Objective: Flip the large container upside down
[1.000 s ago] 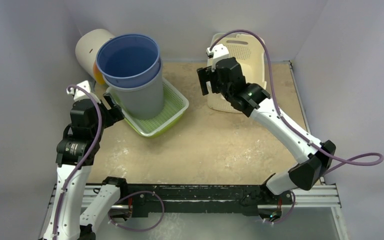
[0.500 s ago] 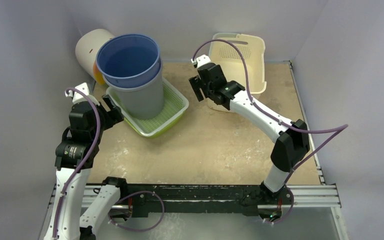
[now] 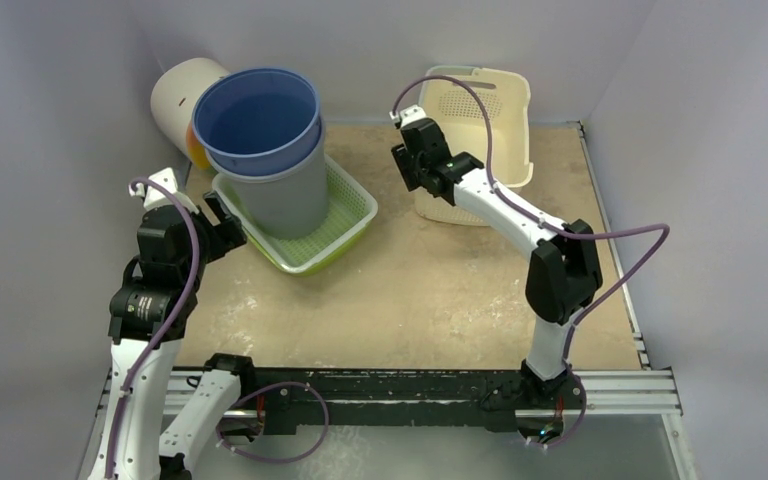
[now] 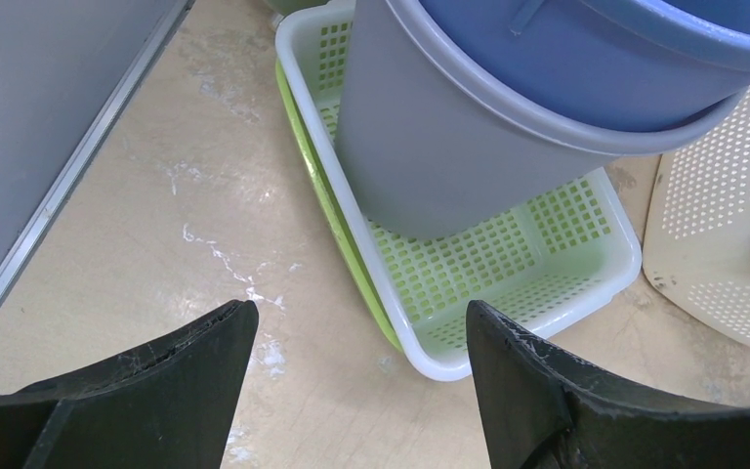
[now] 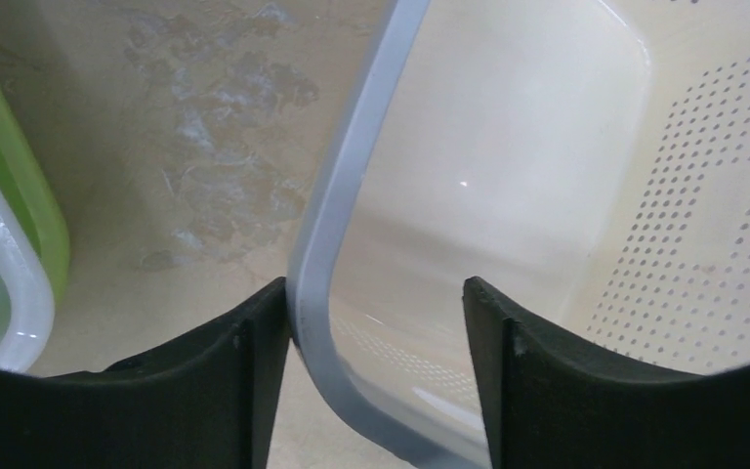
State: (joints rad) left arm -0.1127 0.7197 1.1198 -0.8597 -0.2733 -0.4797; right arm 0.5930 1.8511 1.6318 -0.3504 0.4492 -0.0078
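- Approach over: brought right gripper (image 5: 371, 298) astride cream perforated basket's (image 5: 547, 147) rim, jaws narrowed, not yet pinching.
- Kept left gripper (image 4: 361, 318) wide open, empty.
- Looked set for flipping.

Robot lab test cell, plain grey walls (image 3: 50, 120) close beyond and to either side of the left gripper (image 3: 225, 215) and right gripper (image 3: 412, 178), scuffed beige tabletop (image 3: 440, 290) beneath them, white arms (image 3: 505, 210) bolted to a metal rail (image 3: 640, 392) behind, loose purple cables (image 3: 620, 237).

Large container (image 3: 505, 140): cream plastic basket, perforated walls; upright, mouth up, on table; rounded rim corner between right gripper (image 5: 371, 293) fingers (image 5: 205, 391), just beside one finger.
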